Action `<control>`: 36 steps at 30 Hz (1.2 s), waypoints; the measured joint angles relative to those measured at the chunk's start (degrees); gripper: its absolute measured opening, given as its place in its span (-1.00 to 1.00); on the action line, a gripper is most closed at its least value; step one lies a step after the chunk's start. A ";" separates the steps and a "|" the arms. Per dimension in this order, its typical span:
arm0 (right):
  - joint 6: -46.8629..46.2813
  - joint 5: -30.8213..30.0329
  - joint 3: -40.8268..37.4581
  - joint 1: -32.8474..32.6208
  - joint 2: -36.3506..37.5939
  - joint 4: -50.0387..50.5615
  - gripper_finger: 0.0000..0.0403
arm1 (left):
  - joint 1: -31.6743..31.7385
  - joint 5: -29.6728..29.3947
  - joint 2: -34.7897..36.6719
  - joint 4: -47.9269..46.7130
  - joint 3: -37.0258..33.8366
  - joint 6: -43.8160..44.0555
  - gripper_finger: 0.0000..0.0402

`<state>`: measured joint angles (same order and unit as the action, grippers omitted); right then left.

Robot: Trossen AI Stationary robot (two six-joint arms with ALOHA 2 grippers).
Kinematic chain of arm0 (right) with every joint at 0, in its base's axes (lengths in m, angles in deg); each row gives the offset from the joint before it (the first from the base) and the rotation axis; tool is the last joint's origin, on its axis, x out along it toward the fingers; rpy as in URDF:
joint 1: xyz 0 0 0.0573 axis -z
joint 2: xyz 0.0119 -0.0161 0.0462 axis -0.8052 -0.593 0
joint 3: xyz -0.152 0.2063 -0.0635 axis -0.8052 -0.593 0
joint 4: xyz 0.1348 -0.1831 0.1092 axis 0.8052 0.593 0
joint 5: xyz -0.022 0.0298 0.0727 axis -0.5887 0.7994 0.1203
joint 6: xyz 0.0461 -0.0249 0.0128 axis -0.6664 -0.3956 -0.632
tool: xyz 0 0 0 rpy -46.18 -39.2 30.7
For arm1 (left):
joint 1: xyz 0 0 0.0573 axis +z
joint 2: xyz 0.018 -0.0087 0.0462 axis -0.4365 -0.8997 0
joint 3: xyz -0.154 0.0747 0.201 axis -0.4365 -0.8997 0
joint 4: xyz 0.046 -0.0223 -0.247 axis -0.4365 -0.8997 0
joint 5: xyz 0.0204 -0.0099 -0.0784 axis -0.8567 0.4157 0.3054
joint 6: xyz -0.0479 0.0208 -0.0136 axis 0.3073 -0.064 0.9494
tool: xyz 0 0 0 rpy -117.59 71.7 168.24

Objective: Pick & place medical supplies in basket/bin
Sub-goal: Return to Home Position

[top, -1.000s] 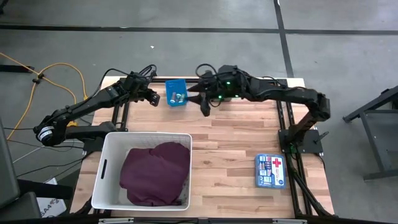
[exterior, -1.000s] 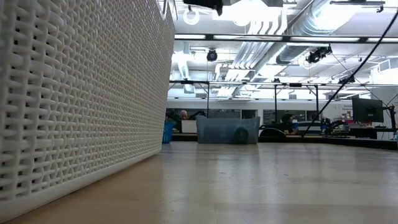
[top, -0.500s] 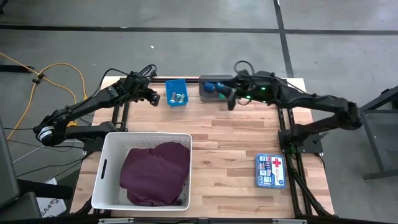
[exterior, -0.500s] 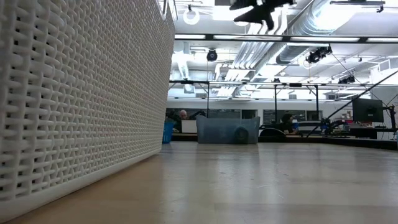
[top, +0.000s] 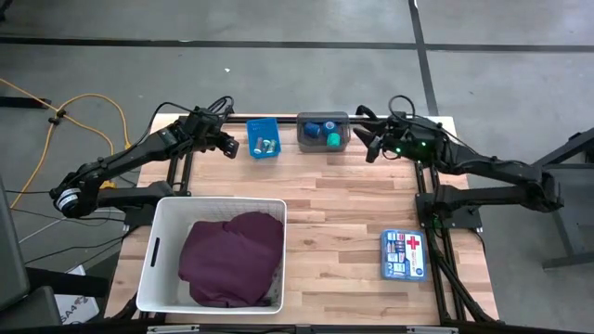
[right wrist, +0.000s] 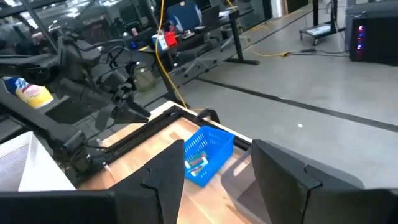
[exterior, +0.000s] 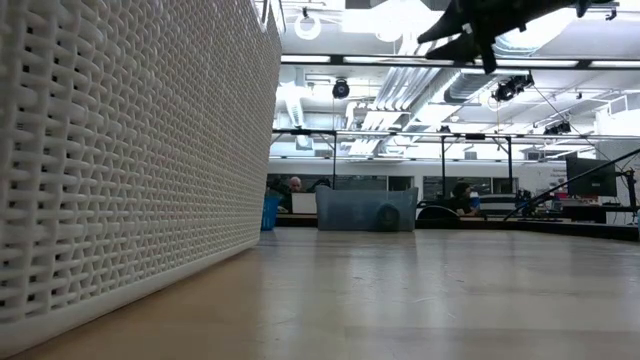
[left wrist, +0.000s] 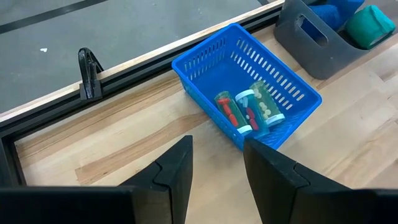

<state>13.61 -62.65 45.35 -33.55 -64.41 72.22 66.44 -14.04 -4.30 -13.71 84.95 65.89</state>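
Observation:
The white basket [top: 167, 232] stands at the table's near left; its woven wall [exterior: 120, 160] fills the low view's left. A maroon cloth [top: 232, 258] lies inside it. The vials [left wrist: 249, 113] lie in the small blue bin [top: 263, 139] at the far edge. Blue and green tape rolls [top: 325, 133] sit in the small grey bin [top: 306, 139] beside it. My left gripper [top: 229, 146] [left wrist: 217, 165] is open and empty, just left of the blue bin. My right gripper [top: 366, 147] [right wrist: 214, 180] is open and empty, raised right of the grey bin. No grey patterned cloth shows.
A blue-and-white first-aid kit [top: 404, 254] lies near the table's right near corner. Bare wood spans the table's middle, between the basket and the kit. A black clamp [left wrist: 88, 73] stands on the far rail. People sit in the room far behind the table [exterior: 293, 185].
My right gripper has swung toward the table's right edge, from between the blue and grey bins across the grey bin to its right side. The grey bin with the tape rolls, hidden under the arm before, now shows.

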 joint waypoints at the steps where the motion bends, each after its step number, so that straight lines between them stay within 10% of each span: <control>1: -0.31 -0.51 -0.77 -0.03 0.93 0.02 -0.14 | 0.00 0.00 0.02 -0.01 -0.01 0.00 -0.32; 36: -5.06 -2.25 -22.33 -0.09 35.81 0.13 -0.14 | -0.02 0.00 0.02 0.15 -0.01 0.00 -0.32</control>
<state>8.55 -64.90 23.02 -33.64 -28.60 72.35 66.42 -14.04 -4.27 -13.55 84.94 65.89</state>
